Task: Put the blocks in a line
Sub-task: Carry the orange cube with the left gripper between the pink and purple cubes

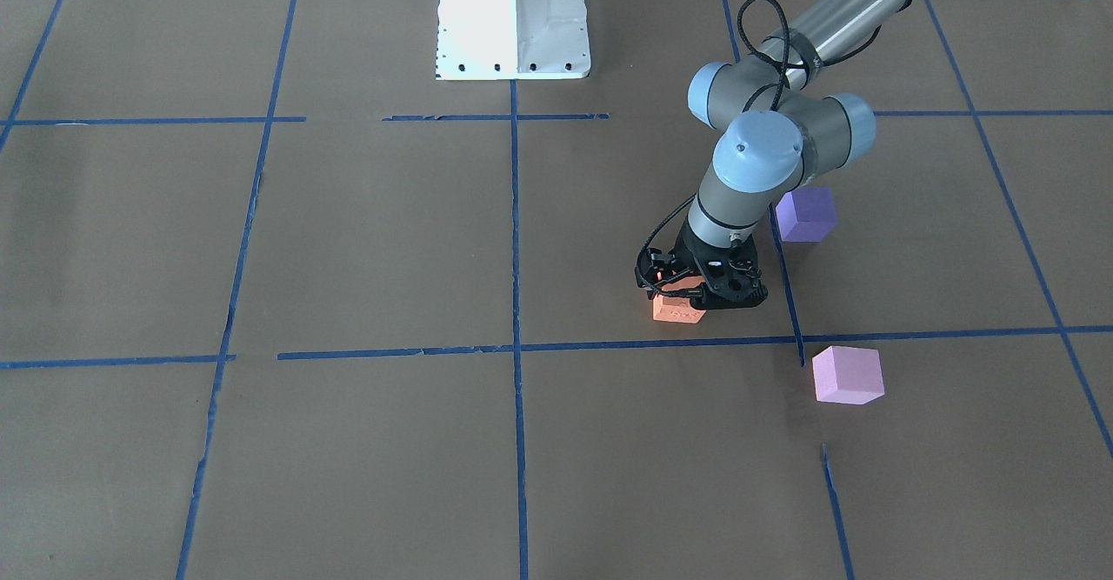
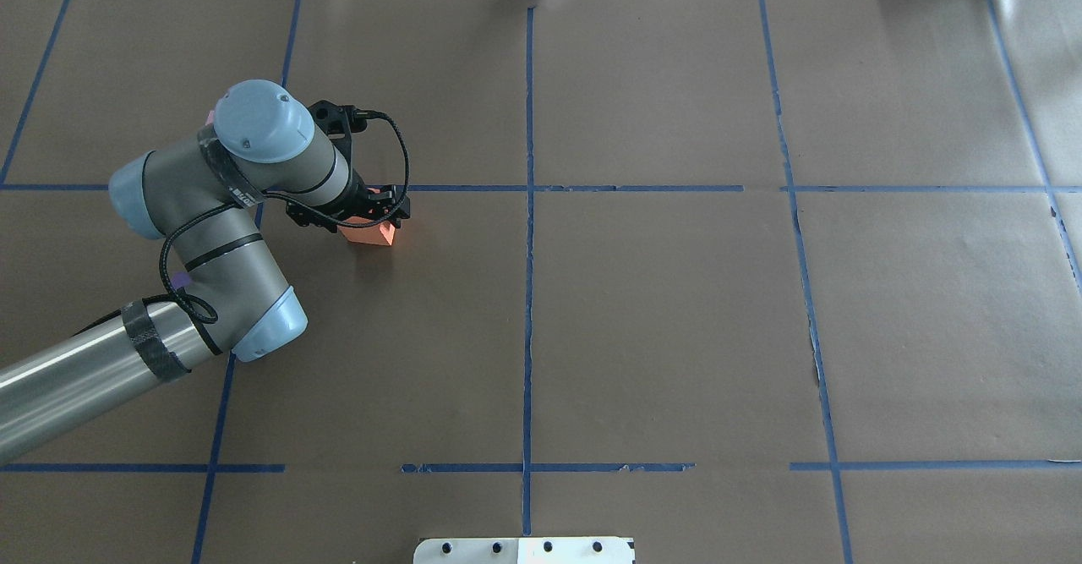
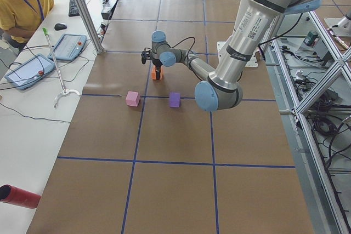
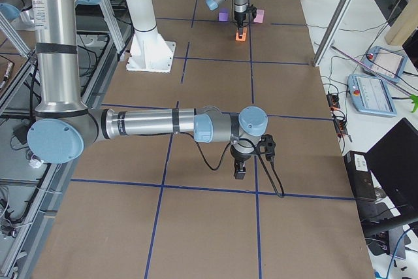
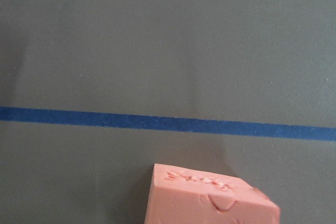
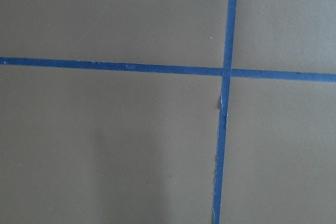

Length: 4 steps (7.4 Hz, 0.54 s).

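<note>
The orange block (image 1: 676,310) sits between the fingers of my left gripper (image 1: 701,291), just on my side of a blue tape line; the gripper is only starting to close on it. It also shows in the overhead view (image 2: 373,234) and low in the left wrist view (image 5: 212,198), dented and slightly tilted. The blue-violet block (image 1: 806,213) lies behind the left arm's wrist. The pale pink block (image 1: 848,375) lies beside the tape line. My right gripper (image 4: 240,172) shows only in the exterior right view, well above bare table; I cannot tell if it is open.
Blue tape lines (image 1: 515,347) divide the brown table into squares. The white robot base (image 1: 513,19) stands at the table's robot edge. An operator (image 3: 22,4) sits at a side desk with tablets. A red cylinder (image 3: 19,195) lies beside the table.
</note>
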Each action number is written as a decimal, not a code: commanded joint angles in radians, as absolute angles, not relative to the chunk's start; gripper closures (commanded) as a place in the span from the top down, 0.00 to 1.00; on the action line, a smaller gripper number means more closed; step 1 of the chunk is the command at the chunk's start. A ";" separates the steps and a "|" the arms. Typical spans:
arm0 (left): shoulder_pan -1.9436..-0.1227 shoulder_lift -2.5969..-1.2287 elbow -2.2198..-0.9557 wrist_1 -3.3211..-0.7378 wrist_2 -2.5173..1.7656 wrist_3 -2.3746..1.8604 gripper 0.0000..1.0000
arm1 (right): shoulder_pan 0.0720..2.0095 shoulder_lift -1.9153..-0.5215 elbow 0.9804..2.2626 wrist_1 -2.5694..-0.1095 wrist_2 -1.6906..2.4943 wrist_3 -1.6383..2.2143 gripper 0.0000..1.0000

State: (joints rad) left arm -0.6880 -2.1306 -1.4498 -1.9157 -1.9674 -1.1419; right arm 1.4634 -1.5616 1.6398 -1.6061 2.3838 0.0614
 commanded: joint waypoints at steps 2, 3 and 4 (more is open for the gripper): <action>-0.712 -2.129 -1.451 -1.930 -1.979 -1.131 0.28 | 1.463 -1.562 1.640 -1.606 2.384 0.061 1.00; -0.751 -2.115 -1.474 -1.924 -2.050 -1.099 0.28 | 1.463 -1.562 1.638 -1.606 2.384 0.061 1.00; -0.797 -2.064 -1.515 -1.918 -2.104 -1.044 0.28 | 1.463 -1.562 1.640 -1.606 2.384 0.061 1.00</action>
